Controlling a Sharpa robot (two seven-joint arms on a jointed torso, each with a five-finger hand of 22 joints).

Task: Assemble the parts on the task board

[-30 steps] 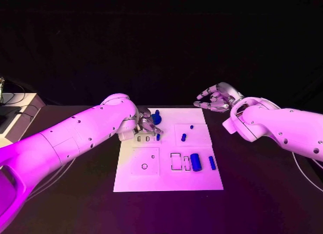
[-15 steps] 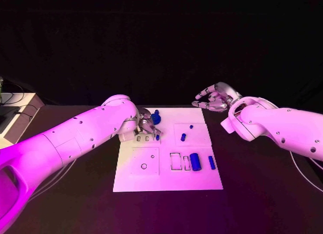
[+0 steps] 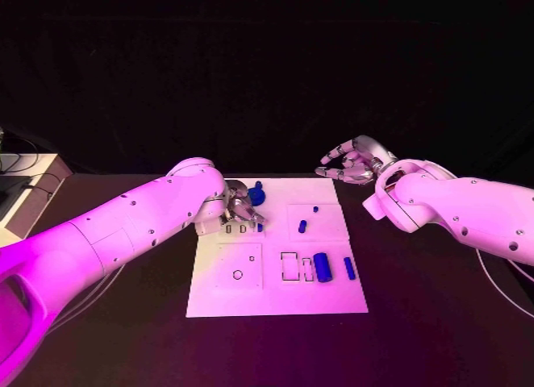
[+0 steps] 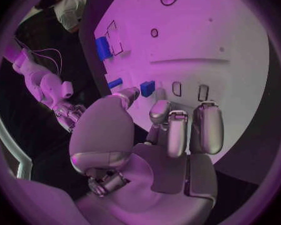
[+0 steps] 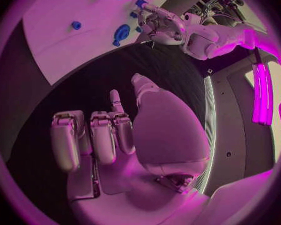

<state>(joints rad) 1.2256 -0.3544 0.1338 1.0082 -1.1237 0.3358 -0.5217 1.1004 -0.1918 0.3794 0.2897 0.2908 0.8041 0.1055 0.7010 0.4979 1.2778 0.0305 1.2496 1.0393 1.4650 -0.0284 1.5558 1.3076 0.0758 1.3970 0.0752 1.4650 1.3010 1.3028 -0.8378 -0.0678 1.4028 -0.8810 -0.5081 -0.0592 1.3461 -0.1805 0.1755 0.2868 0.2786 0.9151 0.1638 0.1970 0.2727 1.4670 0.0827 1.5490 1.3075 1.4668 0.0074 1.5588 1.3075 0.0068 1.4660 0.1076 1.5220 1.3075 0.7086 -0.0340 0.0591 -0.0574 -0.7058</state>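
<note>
On the white board [image 3: 279, 290], a large blue cylinder [image 3: 322, 267] and a small bar [image 3: 350, 268] are seen lying loose near the front, so most assembly is judged unfinished. Farther back, a small blue block [image 4: 147, 88] sits below the left hand [image 3: 242, 207] at the slots. The right hand [image 3: 353, 161] is held nearly closed and empty, beyond the board's far right corner.

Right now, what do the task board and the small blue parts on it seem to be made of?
The task board looks like matte rigid plastic, flat with clean cut-out slots and no glare. The blue parts look like solid moulded or printed plastic, evenly coloured with a dull finish. Neither can be told for certain.
</note>
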